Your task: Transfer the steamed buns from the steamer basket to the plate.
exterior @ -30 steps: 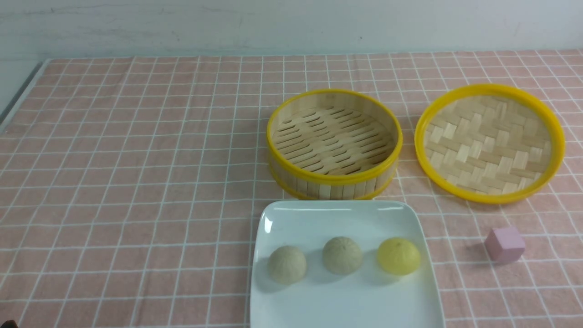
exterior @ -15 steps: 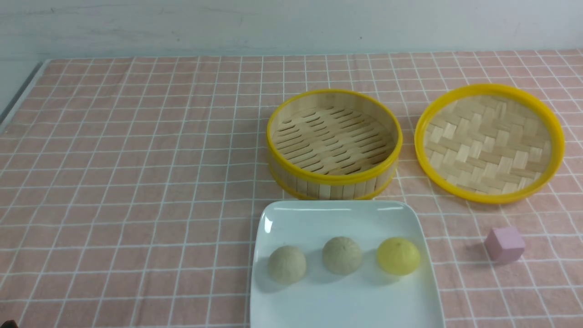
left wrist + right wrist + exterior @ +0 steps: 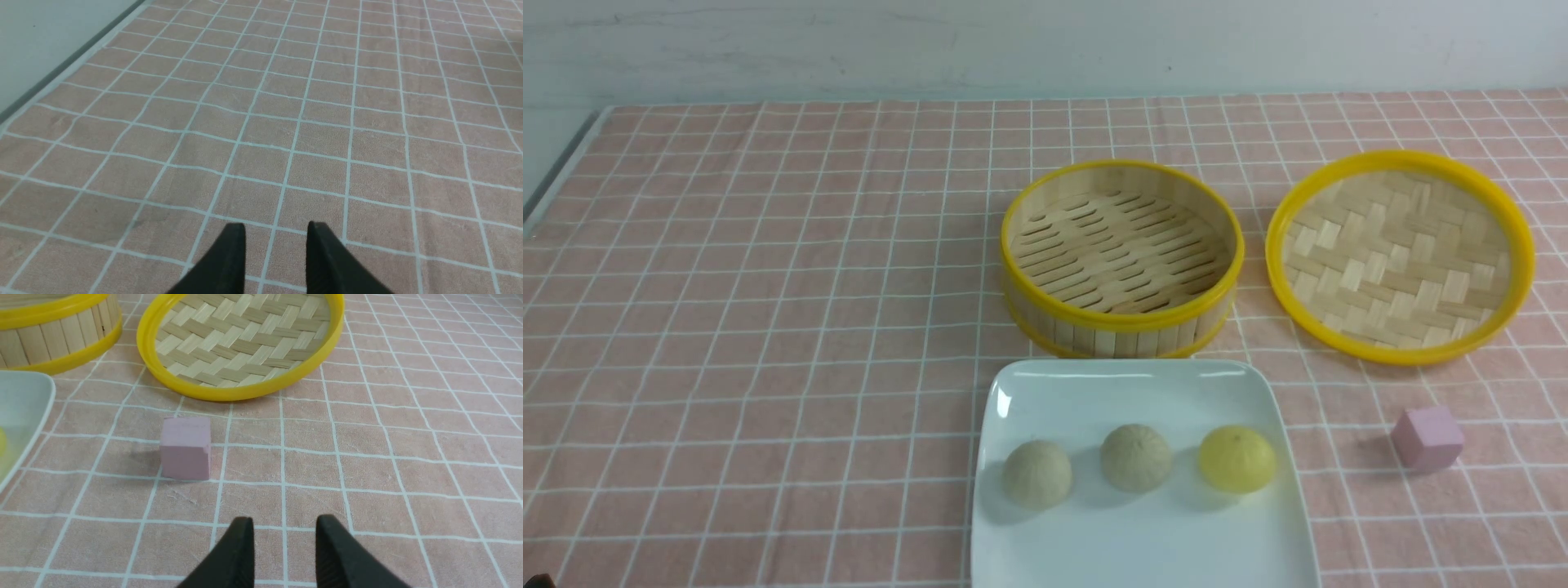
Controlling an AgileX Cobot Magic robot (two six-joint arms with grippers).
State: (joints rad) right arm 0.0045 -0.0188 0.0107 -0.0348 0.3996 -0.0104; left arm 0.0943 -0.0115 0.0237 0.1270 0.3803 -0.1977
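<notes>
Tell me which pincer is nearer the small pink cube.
Right. The right pincer hangs close before the small pink cube; the left pincer sees only bare checked cloth.

Neither arm shows in the front view; only the two wrist views show any part of the robot. The left gripper (image 3: 276,228) appears as two black, tapering fingers (image 3: 229,261) pointing forward and downward, their tips parted by a clear gap with nothing between them. The right gripper (image 3: 284,522) presents the same pose: two black fingers (image 3: 347,559) angled forward and down, tips apart, gap unoccupied. The inner face of the right-hand finger shows fine ribbing. Neither pair of fingertips is seen touching any surface; both hang well above it. The wrists and upper arm links lie outside every view.
</notes>
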